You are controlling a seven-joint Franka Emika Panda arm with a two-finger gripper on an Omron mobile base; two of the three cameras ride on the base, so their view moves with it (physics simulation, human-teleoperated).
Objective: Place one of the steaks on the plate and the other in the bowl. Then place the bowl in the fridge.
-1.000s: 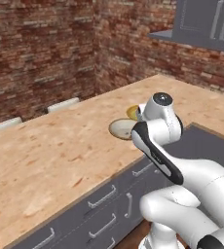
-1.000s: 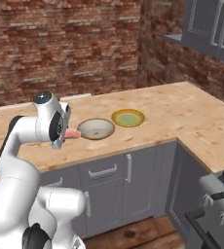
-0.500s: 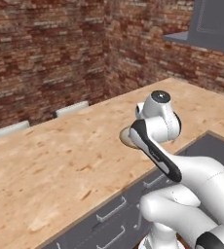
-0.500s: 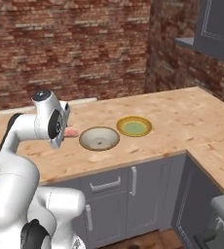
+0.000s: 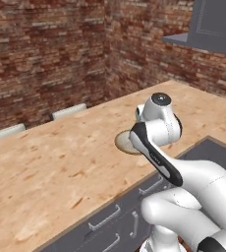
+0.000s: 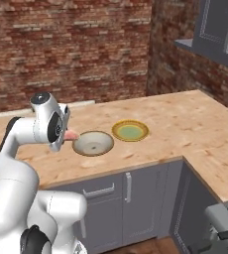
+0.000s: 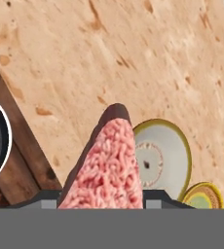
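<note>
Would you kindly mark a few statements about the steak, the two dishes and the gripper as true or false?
1. The gripper holds a pinkish steak. True.
2. The steak already lies in the tan dish. False: that dish is empty, and the steak is in the gripper, off to its side in the right base view.
3. The tan dish and the yellow-rimmed dish sit side by side on the wooden counter. True.
4. The yellow-rimmed dish holds a bright red steak. False: it shows a bare greenish centre.
5. The two dishes are stacked. False: they rest apart on the counter.
</note>
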